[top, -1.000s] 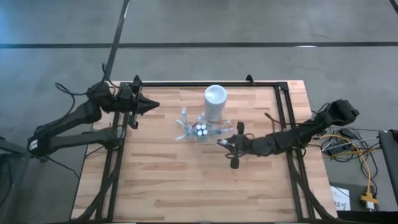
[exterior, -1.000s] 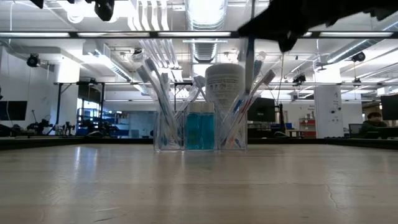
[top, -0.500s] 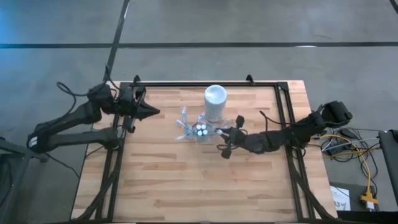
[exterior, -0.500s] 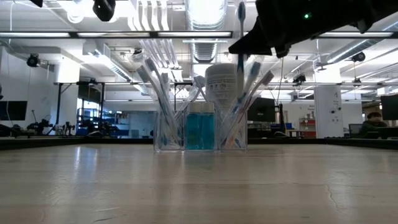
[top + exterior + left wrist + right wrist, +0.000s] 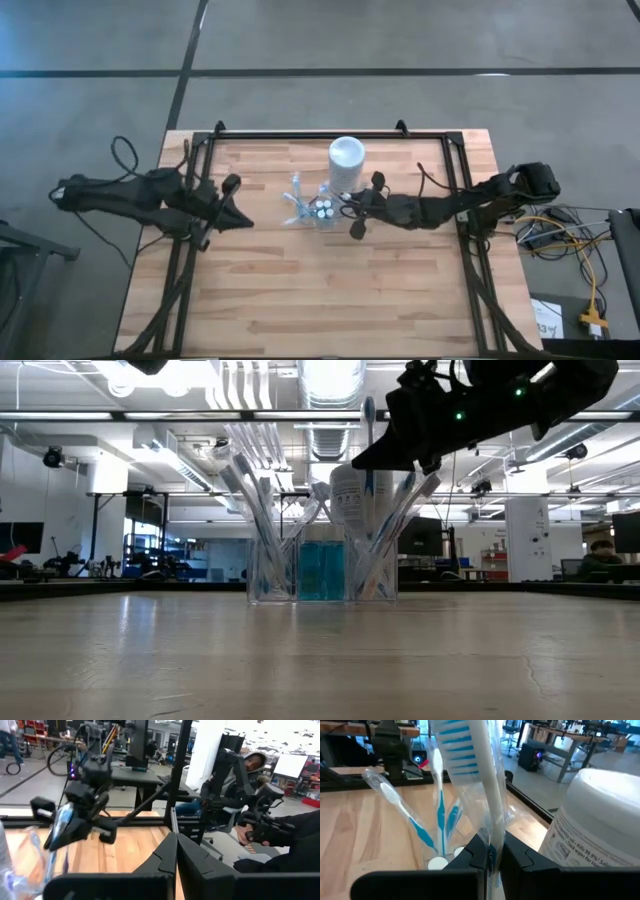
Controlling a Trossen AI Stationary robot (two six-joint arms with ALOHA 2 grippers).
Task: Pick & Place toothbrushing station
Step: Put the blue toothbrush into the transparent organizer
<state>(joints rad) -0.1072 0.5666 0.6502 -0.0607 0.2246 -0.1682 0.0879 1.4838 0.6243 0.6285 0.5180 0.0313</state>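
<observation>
A clear holder [image 5: 318, 211] stands on the table, at the centre of the low view [image 5: 272, 575]. It holds several pale blue-white toothbrushes [image 5: 250, 490] on end in its outer compartments and teal white-capped tubes [image 5: 321, 570] in the middle one. A tall white canister [image 5: 346, 160] stands just behind it. My right gripper [image 5: 353, 210] is over the holder's right side, shut on one wrapped toothbrush [image 5: 368, 450]. My left gripper [image 5: 240, 218] is shut and empty, left of the holder. My right gripper pinches the toothbrush's handle [image 5: 493, 836] below the bristle head, through its clear wrapper, between its two fingers. The fingers come level from the table's right and lie across the handle. The toothbrush stands upright, head up [image 5: 368, 410]. Its lower end reaches the holder's right compartment; I cannot tell whether it touches.
A black frame [image 5: 320, 134] runs along the table's far edge and down both sides. The wooden top [image 5: 320, 290] in front of the holder is bare. A person sits beyond the table in the left wrist view [image 5: 245, 775].
My right gripper has carried the toothbrush toward the table's left, up to the holder, keeping it upright, and has brought it lower in the last half second. My left gripper has swung toward the table's near edge, now pointing to the near side of the holder.
</observation>
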